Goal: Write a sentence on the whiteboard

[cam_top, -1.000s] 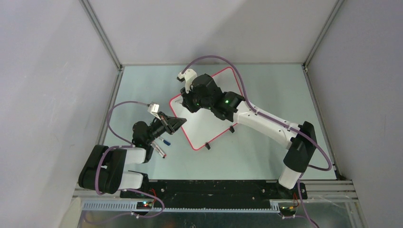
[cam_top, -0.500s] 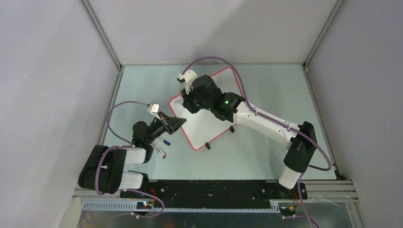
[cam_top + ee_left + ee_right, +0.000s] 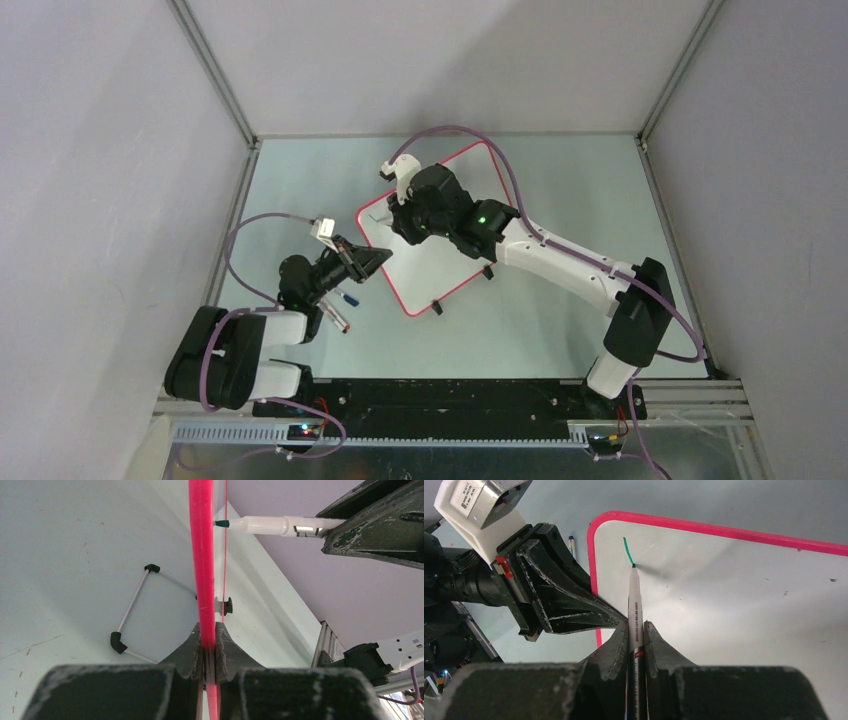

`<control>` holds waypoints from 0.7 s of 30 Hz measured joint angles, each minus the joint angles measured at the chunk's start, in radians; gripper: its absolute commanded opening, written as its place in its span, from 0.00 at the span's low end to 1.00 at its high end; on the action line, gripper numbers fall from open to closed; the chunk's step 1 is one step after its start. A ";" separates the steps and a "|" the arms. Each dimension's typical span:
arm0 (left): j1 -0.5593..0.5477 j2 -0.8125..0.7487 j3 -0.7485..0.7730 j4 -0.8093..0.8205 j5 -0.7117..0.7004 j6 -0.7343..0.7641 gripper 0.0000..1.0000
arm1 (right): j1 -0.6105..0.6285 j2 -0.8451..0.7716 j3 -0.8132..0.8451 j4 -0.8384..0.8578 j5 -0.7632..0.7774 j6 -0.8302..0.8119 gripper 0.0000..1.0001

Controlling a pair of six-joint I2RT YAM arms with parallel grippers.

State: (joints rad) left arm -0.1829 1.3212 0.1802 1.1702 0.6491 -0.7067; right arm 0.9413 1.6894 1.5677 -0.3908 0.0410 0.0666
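Left gripper [image 3: 208,630]: my two fingers are closed narrow on the red-pink rim of the whiteboard [image 3: 201,555], and the rim runs straight up between them in the left wrist view.
Right gripper [image 3: 636,630]: my fingers are pressed together around a white marker [image 3: 634,605], which points forward out of the jaws.
Marker tip: it is green and it touches the white surface, near the corner that my left gripper holds.
Green stroke [image 3: 627,549]: one short curved line, from the tip up toward the rounded corner.
Whiteboard [image 3: 430,275]: it stands propped up on the pale green table [image 3: 560,200] near the middle, turned diagonally. My right arm reaches over it from the right side.
Clip feet: two small black clips sit on the near edge of the board, one [image 3: 437,308] closer to my bases and one [image 3: 488,272] further right.
Loose pen [image 3: 348,297]: it has a blue end and lies on the table under my left wrist, apart from the board.
Rod frame [image 3: 132,611]: thin grey rods with black corners, the stand that props the board up from behind.
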 measured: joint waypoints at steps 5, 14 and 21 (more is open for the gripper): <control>0.000 0.000 0.000 -0.001 0.000 0.000 0.04 | -0.003 0.000 0.000 0.000 -0.005 0.000 0.00; 0.000 -0.003 0.000 -0.001 0.000 0.001 0.04 | -0.014 0.000 0.018 -0.010 -0.023 0.001 0.00; 0.000 -0.007 0.000 -0.004 0.001 0.004 0.04 | -0.021 0.000 0.055 -0.017 -0.023 0.002 0.00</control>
State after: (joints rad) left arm -0.1829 1.3144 0.1802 1.1664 0.6498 -0.7029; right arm 0.9207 1.6897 1.6226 -0.4080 0.0185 0.0681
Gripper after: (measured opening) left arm 0.100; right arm 0.163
